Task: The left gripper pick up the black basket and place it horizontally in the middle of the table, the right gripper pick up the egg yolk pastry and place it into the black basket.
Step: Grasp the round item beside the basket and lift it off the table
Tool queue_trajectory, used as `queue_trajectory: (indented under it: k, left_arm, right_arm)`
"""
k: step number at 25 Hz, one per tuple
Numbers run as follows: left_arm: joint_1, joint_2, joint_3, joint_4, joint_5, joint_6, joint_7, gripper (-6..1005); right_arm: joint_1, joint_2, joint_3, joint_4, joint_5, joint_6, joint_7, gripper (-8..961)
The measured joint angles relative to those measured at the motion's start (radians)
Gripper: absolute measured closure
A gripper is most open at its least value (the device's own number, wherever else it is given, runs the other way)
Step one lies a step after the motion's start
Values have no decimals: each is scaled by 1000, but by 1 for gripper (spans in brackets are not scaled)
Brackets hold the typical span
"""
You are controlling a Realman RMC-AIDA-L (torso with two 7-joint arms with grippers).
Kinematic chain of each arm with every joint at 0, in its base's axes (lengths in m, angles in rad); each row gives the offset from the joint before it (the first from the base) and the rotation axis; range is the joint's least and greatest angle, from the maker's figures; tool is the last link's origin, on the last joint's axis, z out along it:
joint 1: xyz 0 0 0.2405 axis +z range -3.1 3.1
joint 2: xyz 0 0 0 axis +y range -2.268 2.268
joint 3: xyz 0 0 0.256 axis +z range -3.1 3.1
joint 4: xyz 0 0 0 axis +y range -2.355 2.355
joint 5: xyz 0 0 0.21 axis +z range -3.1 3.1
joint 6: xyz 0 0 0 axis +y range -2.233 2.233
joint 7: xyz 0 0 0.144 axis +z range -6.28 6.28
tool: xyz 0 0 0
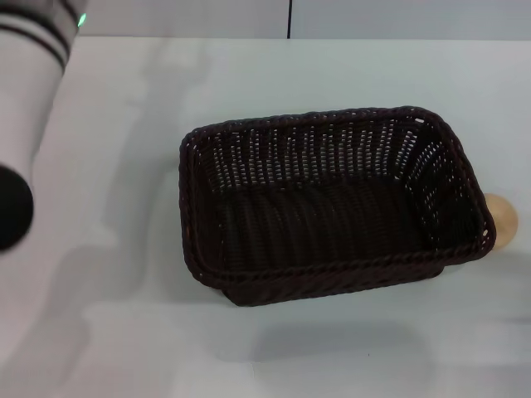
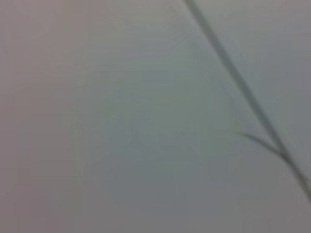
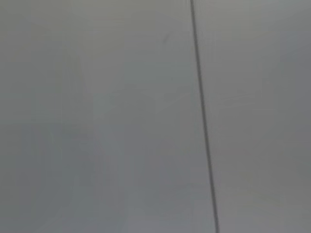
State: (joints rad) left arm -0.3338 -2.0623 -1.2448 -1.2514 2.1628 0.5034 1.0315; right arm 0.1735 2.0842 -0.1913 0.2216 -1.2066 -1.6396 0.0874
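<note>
The black basket point(image 1: 332, 203) lies lengthwise across the middle of the white table point(image 1: 116, 207), empty, its open top facing up. The egg yolk pastry point(image 1: 501, 219) sits on the table just past the basket's right end, partly hidden by the rim. The left arm point(image 1: 25, 108) shows at the far left edge, raised and apart from the basket; its gripper's fingers are not in view. The right gripper is not in view. Both wrist views show only a plain grey surface with a dark line.
The table's far edge meets a pale wall with a dark vertical seam point(image 1: 290, 18). Bare tabletop lies to the left of the basket and in front of it.
</note>
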Motion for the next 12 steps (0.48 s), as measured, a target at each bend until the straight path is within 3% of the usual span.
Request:
queue_trajectory:
  k: [6, 12]
  left_arm:
    - [15, -2, 82, 305, 246, 398, -450, 298]
    - [-6, -5, 77, 565, 284, 501, -740, 299]
  right_arm:
    - [30, 2, -33, 6, -6, 68, -1, 134]
    - [50, 3, -58, 14, -65, 116, -1, 135]
